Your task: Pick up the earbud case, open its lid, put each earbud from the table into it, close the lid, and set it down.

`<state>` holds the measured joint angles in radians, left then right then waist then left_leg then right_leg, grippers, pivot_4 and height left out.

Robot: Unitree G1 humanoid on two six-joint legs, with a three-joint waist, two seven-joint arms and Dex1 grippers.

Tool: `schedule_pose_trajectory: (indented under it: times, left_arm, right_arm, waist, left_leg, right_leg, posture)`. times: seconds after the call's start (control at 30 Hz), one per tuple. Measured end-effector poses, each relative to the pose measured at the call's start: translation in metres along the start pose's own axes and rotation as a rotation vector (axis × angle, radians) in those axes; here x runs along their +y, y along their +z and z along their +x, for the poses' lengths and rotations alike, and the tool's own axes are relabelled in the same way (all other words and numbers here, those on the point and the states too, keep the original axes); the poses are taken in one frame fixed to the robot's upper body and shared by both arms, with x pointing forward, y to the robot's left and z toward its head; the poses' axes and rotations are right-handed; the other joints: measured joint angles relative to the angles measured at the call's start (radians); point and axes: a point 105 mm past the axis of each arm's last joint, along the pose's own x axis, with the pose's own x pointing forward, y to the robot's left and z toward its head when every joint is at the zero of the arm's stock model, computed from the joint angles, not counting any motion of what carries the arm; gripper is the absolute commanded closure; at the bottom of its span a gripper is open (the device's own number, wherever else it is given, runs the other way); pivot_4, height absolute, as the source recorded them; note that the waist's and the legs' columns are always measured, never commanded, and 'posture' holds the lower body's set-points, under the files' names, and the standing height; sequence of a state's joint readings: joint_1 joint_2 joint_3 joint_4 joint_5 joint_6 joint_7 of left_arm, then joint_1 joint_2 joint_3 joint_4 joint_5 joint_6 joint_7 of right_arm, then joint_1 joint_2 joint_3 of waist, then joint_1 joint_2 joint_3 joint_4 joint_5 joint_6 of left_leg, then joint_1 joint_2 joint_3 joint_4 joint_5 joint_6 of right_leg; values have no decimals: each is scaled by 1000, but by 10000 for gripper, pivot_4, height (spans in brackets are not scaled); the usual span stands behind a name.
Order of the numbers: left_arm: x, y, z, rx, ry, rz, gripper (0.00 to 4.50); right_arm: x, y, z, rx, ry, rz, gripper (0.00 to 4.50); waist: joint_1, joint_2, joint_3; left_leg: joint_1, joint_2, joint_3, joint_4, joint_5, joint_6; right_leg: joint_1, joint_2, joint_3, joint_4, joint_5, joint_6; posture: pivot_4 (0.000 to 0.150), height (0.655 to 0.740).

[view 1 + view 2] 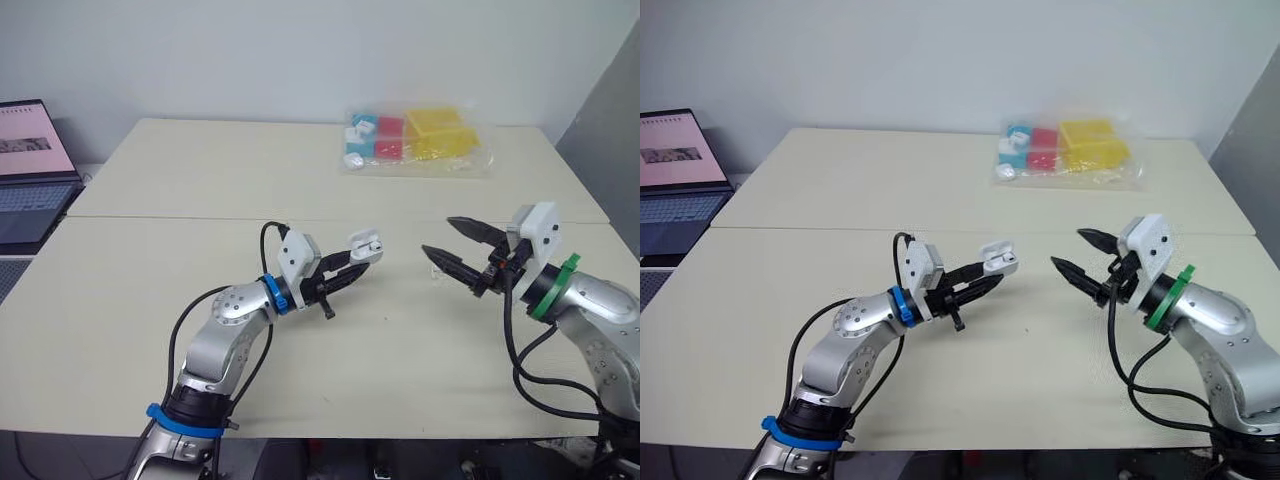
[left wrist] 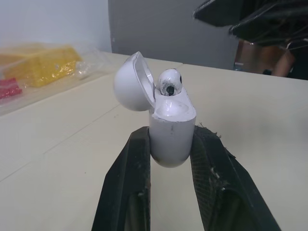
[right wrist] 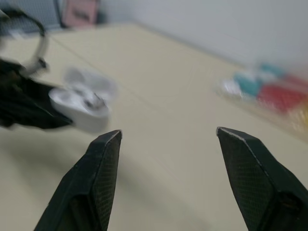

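Observation:
My left gripper (image 1: pixel 362 258) is shut on the white earbud case (image 1: pixel 366 247), held above the middle of the table (image 1: pixel 150 300). In the left wrist view the case (image 2: pixel 171 132) sits upright between the two black fingers (image 2: pixel 130 183). Its lid (image 2: pixel 130 83) is swung open, and one white earbud (image 2: pixel 169 83) sits in a socket. My right gripper (image 1: pixel 438 236) hangs open and empty a short way to the right, pointing at the case. The right wrist view shows the case (image 3: pixel 82 103) blurred beyond the spread fingers (image 3: pixel 98 178).
A clear plastic bag of yellow, red and blue boxes (image 1: pixel 415 140) lies at the back of the table. An open laptop (image 1: pixel 30 170) stands off the far left edge. A seam (image 1: pixel 200 218) runs across where two tabletops meet.

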<state>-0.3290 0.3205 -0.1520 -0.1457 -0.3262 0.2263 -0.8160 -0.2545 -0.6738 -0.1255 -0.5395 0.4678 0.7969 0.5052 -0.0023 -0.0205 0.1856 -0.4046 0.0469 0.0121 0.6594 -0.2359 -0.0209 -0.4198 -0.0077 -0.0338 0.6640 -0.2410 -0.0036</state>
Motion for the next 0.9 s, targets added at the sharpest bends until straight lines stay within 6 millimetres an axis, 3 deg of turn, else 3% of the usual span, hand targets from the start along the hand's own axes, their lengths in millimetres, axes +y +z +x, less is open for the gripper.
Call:
schedule_pose_trajectory:
  times: [0.2,0.43,0.87,0.9]
  left_arm:
    - [-3,-1,0,8,-22,22,37080]
    - [-3,-3,0,15,-26,21,37080]
    - [-3,-5,0,24,-25,28,37080]
    - [-3,-5,0,25,-25,28,37080]
  right_arm:
    - [-13,-37,24,212,-192,106,12449]
    - [-20,-68,44,269,-325,227,12449]
    - [-13,-86,55,301,-393,292,12449]
    - [-13,-86,55,300,-396,300,14144]
  waist:
    - [1,0,0]
    - [1,0,0]
    - [0,0,0]
    - [0,0,0]
  left_leg:
    - [-3,0,0,0,0,0]
    - [-5,-1,-1,0,0,0]
    - [-4,0,-1,0,0,0]
    - [-4,0,-1,0,0,0]
  right_leg:
    - [-2,1,0,-1,0,0]
    - [-2,0,0,-3,0,0]
    - [-3,1,-1,-1,0,0]
    - [-2,1,-1,-1,0,0]
  posture:
    - [1500,7359]
    - [1500,7359]
    - [1500,7359]
    - [1500,7359]
